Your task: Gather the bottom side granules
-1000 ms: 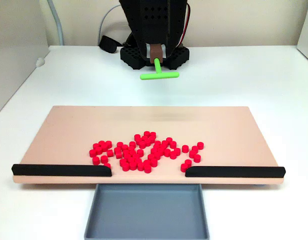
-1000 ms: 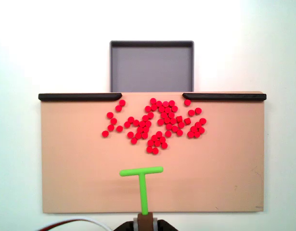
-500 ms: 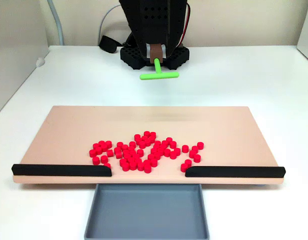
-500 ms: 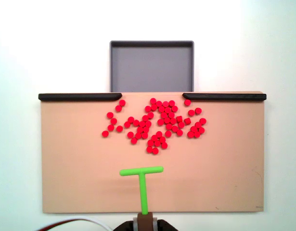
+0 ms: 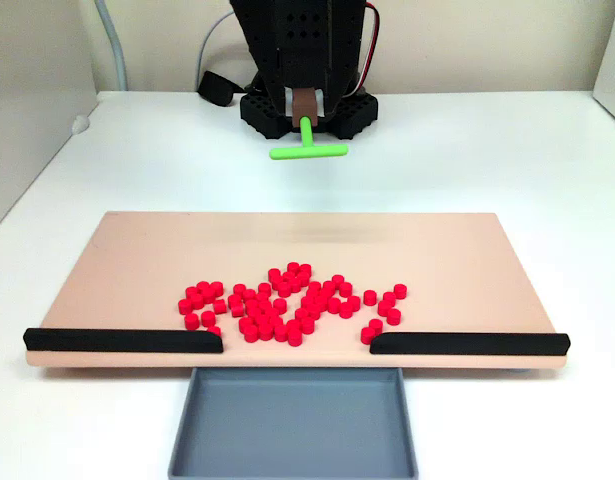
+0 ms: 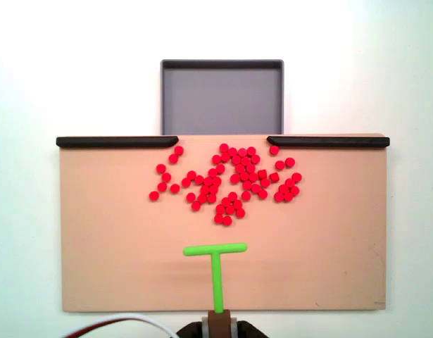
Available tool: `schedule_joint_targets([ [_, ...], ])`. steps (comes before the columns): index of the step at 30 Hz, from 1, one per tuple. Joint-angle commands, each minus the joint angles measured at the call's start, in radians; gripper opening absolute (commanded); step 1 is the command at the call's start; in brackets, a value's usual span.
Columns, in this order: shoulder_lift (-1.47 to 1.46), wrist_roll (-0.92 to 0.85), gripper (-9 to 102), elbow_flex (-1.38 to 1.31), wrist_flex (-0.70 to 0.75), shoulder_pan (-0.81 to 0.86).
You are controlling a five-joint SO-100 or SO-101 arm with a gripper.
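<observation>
- The hand [image 6: 217, 320] is closed on the stem of the green stick [image 6: 216, 264].
- The red bits [image 6: 230, 179] lie spread on the board [image 6: 103, 246], near its edge with the black bars [image 6: 117, 141].
- The grey tray [image 6: 222, 95] sits past that edge.
- I think pushing has not begun: next, lower the stick behind the bits.
- No writing shows.

Several dozen red granules [image 6: 230, 179], two black bars [image 6: 117, 141], one grey tray [image 6: 222, 65], one green T-tool [image 6: 216, 271].

No readable text, labels, brand marks, numbers or signs appear on any surface or object in either fixed view.
</observation>
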Motion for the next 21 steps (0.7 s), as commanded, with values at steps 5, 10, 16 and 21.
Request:
schedule_joint_targets([
  [5,-0.017,0.002,0,-0.006,0.006,0.003],
  [10,-0.040,0.012,0,-0.009,0.002,0.000],
  [16,-0.038,0.012,1,-0.006,-0.005,0.012],
  [21,-0.046,0.012,2,-0.005,-0.005,0.023],
])
